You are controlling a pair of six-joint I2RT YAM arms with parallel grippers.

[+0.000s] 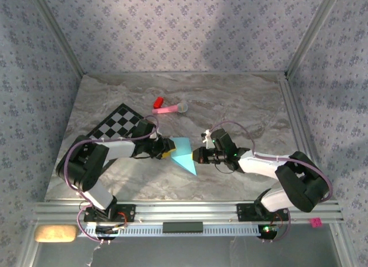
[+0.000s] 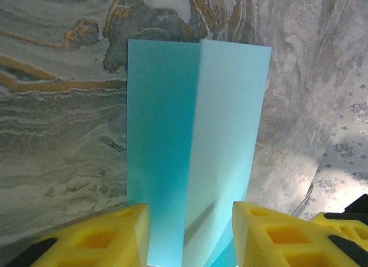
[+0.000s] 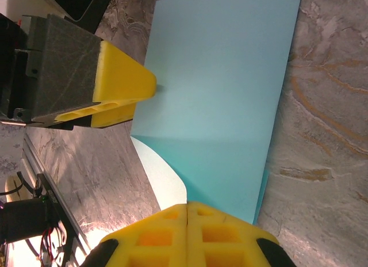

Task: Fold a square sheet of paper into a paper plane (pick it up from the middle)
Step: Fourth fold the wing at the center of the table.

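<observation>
Now the right tool (image 1: pixel 197 155) pinches the folded light-blue paper sheet (image 1: pixel 183 154) at 3 o'clock, while the left tool (image 1: pixel 168 147) straddles it, spread.

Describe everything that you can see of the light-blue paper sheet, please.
The thin light-blue paper sheet is creased lengthwise, one half paler than the other, and held over the grey marbled table. The right claw is shut on one edge; the open left claw straddles the opposite end.

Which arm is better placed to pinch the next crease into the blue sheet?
Left. The left claw stands open astride the fold in the sheet; the right claw is shut on its edge, likely anchoring it.
</observation>
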